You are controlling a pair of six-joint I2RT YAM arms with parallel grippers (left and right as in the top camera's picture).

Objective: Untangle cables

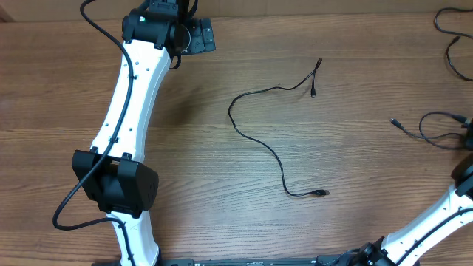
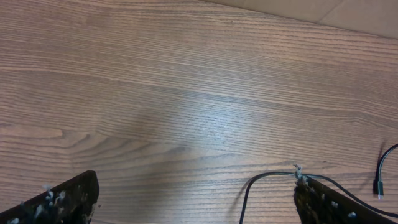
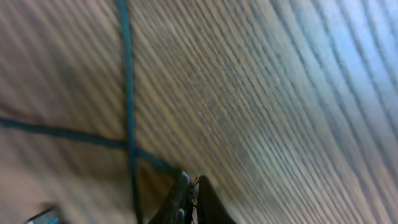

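Though table centre holds one free cable, left gripper hovers at table's far edge, fingers spread, idle. At table's right edge, right gripper: fingers pressed together where crossed cables meet tips, probably tugging them apart.

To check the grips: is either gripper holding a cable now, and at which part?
The right gripper, shut, seems to pinch a cable somewhere along its cord; blur limits certainty. The open left gripper holds nothing.
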